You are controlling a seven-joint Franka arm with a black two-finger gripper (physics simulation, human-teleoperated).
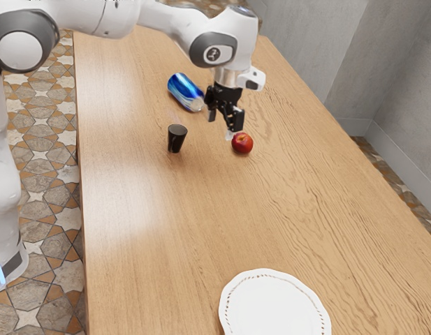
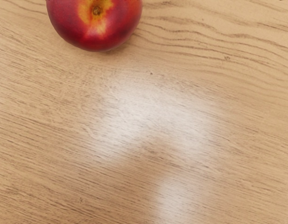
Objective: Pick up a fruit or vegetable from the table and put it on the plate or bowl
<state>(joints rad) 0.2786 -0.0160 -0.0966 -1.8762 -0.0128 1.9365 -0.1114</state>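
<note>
A red apple (image 1: 242, 143) with a yellow patch around its stem lies on the wooden table (image 1: 306, 209), a little right of the middle in the exterior view. My black gripper (image 1: 226, 124) hangs just above the table, close to the apple's upper left, open and holding nothing. The wrist view has the apple (image 2: 94, 21) near the frame's edge, with bare wood (image 2: 153, 140) under my hand. A white plate (image 1: 274, 304) with a scalloped rim rests at the table's near edge, far from the apple.
A blue can (image 1: 185, 91) lies on its side behind the gripper. A small black cup (image 1: 177, 138) stands to the exterior view's left of the apple. A grey wall (image 1: 355, 42) runs along the table's right side.
</note>
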